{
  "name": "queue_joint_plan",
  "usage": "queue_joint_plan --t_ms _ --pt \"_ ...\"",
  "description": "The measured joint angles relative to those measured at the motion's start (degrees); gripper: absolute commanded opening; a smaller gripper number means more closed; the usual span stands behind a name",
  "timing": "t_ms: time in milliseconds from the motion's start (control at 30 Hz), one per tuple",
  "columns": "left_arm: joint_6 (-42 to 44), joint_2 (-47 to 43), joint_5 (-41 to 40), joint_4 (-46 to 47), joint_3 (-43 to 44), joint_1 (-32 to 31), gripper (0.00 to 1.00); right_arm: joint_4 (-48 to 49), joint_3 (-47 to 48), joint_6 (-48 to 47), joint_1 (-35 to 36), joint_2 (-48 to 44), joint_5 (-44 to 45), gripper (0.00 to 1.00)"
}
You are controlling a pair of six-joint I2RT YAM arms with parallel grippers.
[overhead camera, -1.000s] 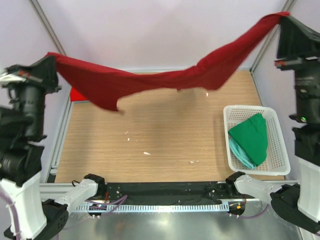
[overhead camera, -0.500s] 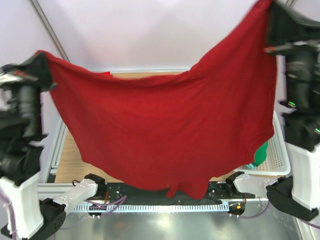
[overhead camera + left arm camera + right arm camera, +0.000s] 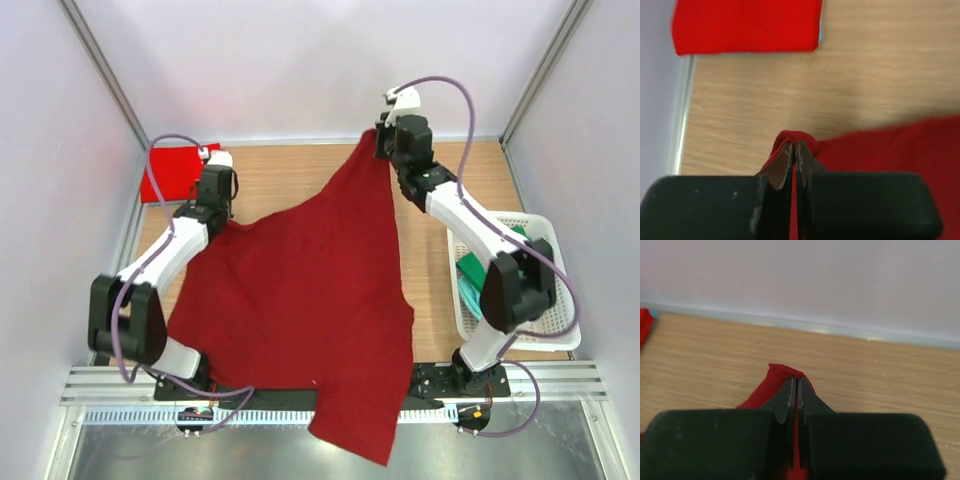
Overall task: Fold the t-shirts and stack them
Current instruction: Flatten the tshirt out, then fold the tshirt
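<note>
Flung down from the air: the dark maroon red cotton t-shirt [image 3: 300, 300], which half a second earlier hung as a sheet between two raised arms, is now still coming down over the pale wooden table [image 3: 300, 180]. The left claw [image 3: 796, 147] is clamped on one corner of it and the right claw [image 3: 795, 382] on another, a small fold of cloth poking past each pair of closed tips. The body of the shirt trails back from both claws toward the arm bases, its near end spilling over the table's front edge. The right claw's corner sits farther out than the left's, so the cloth is skewed rather than square. Just beyond and to the left of the left claw rests a flat folded brighter red t-shirt [image 3: 745, 25]. Behind the right claw, under that arm, a white slotted plastic basket [image 3: 560, 335] holds green cloth [image 3: 468, 268] and teal cloth [image 3: 468, 298]. The lay-out step looks almost finished; the shirt probably needs drawing farther onto the table before either claw lets go and folding begins
</note>
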Motion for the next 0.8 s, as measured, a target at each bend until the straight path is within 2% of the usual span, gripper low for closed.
queue_joint_plan --t_ms 100,367,633,800 --pt "-0.4 6.7 0.9 2.2 -1.4 2.4 0.0 2.2 -1.9 -0.5 -1.5 6.3 -0.3 0.01" --pt "-3.9 23.5 5.9 8.2 6.0 8.6 0.0 4.5 0.1 -3.3 -3.3 17.9 -1.8 0.01" --pt "-6.0 27.5 8.9 8.9 10.8 9.8 0.0 3.9 5.9 -4.8 -3.7 20.4 -4.6 0.01" --pt "-8.1 28.5 12.2 8.9 15.6 12.4 0.0 2.1 4.8 -4.3 -3.7 18.0 -5.3 0.01"
